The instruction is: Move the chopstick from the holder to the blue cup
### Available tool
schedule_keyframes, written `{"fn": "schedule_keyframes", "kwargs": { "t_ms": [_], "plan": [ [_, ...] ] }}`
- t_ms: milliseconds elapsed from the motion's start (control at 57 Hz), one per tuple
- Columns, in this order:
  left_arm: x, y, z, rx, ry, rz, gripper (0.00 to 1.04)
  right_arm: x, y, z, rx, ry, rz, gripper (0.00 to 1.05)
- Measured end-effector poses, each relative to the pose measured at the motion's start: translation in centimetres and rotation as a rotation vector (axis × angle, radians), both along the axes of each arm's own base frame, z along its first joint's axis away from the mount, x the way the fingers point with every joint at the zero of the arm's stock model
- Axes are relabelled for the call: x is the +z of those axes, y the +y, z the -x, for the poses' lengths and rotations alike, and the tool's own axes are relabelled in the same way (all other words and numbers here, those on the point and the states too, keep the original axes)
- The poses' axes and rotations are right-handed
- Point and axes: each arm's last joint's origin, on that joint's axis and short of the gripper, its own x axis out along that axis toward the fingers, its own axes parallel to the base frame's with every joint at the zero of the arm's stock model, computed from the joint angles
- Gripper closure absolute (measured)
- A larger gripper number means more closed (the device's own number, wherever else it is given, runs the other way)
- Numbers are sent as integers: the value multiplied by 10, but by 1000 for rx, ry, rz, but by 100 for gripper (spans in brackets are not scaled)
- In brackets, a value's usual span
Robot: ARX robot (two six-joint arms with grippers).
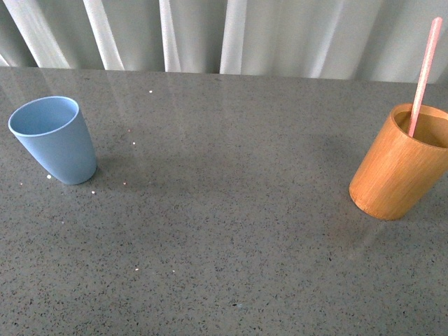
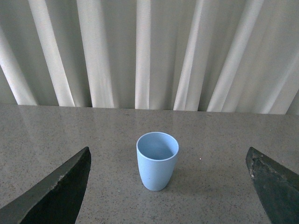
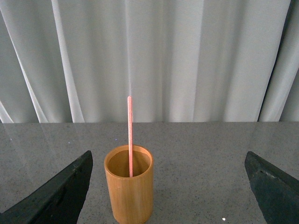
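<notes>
The light blue cup (image 1: pixel 54 138) stands upright and empty at the table's left. At the far right stands the orange-brown holder (image 1: pixel 400 162) with one pink chopstick (image 1: pixel 425 73) leaning in it and rising well above its rim. Neither arm shows in the front view. My left gripper (image 2: pixel 168 186) is open, its dark fingers (image 2: pixel 56 191) spread wide on either side of the blue cup (image 2: pixel 157 159), which sits ahead of it, untouched. Facing the holder (image 3: pixel 129 184) and its chopstick (image 3: pixel 130 135), my right gripper (image 3: pixel 168 186) is open too and short of both.
A grey speckled table (image 1: pixel 224 231) carries both vessels. White pleated curtains (image 1: pixel 231 31) hang behind its far edge. A broad stretch of tabletop lies between the cup and the holder.
</notes>
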Motion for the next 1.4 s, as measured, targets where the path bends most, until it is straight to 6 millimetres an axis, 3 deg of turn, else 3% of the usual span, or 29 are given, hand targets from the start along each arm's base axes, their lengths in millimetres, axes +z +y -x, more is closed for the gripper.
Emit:
{"fn": "schedule_keyframes", "kwargs": {
  "t_ms": [1404],
  "plan": [
    [0,0,0,0,0,0,7,0,0,0,0,0,0,10]
  ]
}}
